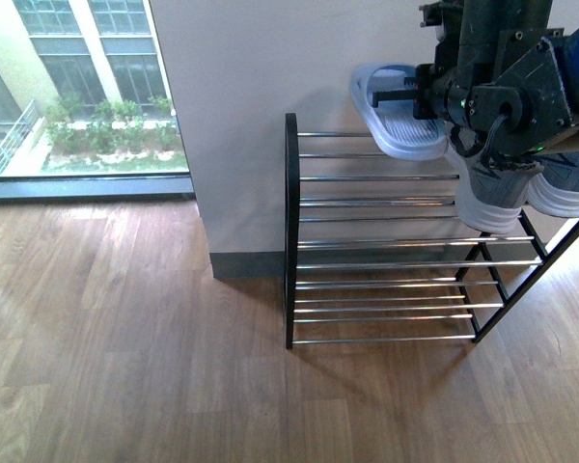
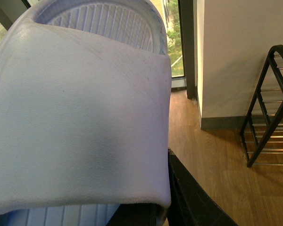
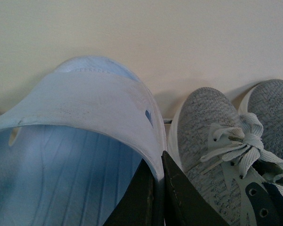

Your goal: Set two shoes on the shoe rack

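A pale blue slide is held at the left-middle of the shoe rack's top tier, against the white wall. My right gripper is shut on the edge of its strap, one finger inside and one outside. Two grey knit sneakers stand just right of it on the same tier. In the left wrist view my left gripper is shut on the strap of a second pale blue slide, held in the air left of the rack. The left arm is out of the front view.
The rack's lower tiers of chrome rods hold nothing. A white wall with a grey skirting stands behind the rack. Wooden floor spreads out in front, and a floor-level window is at the back left.
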Controlling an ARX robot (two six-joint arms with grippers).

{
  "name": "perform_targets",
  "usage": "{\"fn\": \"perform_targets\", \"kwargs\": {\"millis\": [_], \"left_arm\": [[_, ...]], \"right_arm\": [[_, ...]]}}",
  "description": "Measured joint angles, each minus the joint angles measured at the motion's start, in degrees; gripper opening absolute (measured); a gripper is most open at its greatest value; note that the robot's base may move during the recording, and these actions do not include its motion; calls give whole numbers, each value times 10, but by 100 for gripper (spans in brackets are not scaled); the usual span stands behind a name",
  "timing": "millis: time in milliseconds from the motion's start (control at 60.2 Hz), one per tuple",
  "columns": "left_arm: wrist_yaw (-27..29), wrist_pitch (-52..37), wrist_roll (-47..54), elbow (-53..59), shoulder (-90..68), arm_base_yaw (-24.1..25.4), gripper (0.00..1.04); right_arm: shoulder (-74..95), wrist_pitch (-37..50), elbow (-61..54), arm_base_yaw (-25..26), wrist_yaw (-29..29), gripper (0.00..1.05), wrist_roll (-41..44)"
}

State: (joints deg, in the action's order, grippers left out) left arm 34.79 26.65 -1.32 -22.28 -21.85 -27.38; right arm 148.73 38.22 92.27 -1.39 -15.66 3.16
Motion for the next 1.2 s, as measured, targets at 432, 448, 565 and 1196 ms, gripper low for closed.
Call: {"fn": "perform_targets", "kwargs": {"millis": [432, 448, 565, 1196], "left_arm": [[0, 0, 0, 0, 0, 0, 2], [0, 0, 0, 0, 0, 0, 2], [0, 0, 0, 0, 0, 0, 2], [0, 0, 0, 0, 0, 0, 2]], "right_arm": [[114, -24, 116, 27, -16, 1, 50], [115, -23, 118, 28, -16, 1, 53], [118, -22, 122, 28, -11, 1, 70], [-84, 66, -134, 14, 109, 97, 41]]}}
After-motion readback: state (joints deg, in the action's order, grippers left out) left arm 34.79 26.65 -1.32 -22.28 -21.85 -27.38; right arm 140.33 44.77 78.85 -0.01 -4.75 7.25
